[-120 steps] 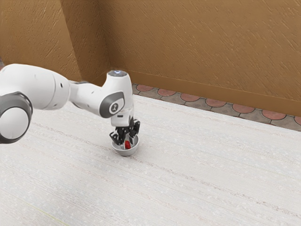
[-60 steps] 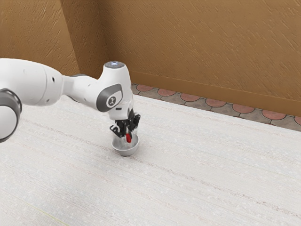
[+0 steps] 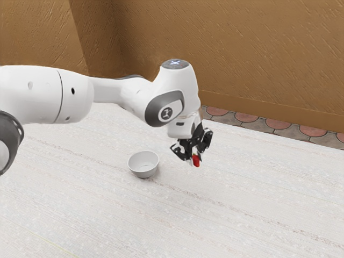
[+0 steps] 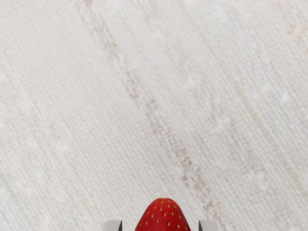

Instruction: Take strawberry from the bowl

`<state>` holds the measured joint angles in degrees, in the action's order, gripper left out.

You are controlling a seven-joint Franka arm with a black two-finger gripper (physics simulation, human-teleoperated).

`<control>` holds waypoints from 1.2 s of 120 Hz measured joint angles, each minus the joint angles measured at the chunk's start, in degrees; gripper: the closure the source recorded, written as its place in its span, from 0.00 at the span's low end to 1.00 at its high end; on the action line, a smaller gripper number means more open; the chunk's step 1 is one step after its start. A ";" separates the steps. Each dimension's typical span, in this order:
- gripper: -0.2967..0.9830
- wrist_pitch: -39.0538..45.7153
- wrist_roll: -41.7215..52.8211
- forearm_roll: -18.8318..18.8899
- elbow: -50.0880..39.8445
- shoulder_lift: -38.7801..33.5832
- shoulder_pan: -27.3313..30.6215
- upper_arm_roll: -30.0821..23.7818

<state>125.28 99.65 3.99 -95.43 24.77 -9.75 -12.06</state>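
Gripping the strawberry (image 3: pixel 196 161) between the fingertips of the hand (image 3: pixel 194 159), above the counter (image 3: pixel 242 215), at the exterior view's right of the bowl (image 3: pixel 143 171).

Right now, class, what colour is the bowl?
The bowl is light grey, seen best in the exterior view.

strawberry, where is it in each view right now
Exterior view: strawberry in the gripper, off the bowl toward the exterior view's right.
Wrist view: its red tip lies between the fingers.
Shared landmark: the white, streaked table.
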 joint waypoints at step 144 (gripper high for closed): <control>0.24 -35.75 -43.03 -0.32 -1.62 -25.97 9.29 7.54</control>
<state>89.53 56.62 3.68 -97.05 -1.21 -0.47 -4.53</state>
